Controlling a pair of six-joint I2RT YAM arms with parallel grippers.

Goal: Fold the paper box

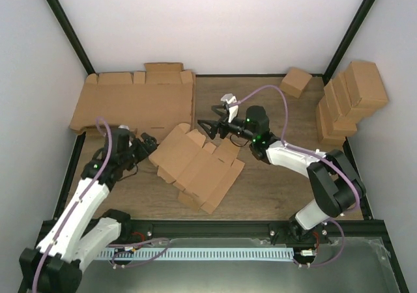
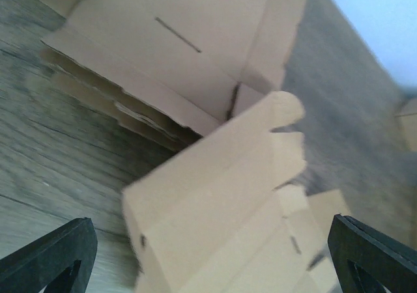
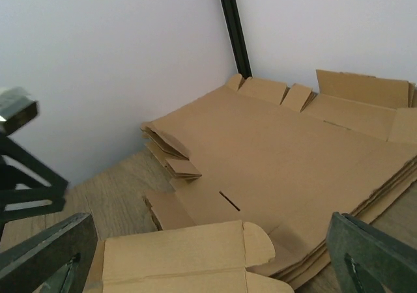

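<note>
Two sets of fingers stand wide apart, gripping nothing. The left fingers (image 2: 62, 244) bracket the left edge of the paper box (image 1: 195, 166). The right fingers (image 3: 365, 254) face its far corner. The box lies flat and unfolded on the counter (image 1: 273, 189), just beside the stacked cardboard sheets (image 1: 130, 101).

Matt brown cardboard paper box (image 1: 199, 166) on grainy wood table (image 1: 273, 195)

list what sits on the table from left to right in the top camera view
pile of big flat cardboard sheets → paper box → small brown carton → stack of cartons by the right wall
</note>
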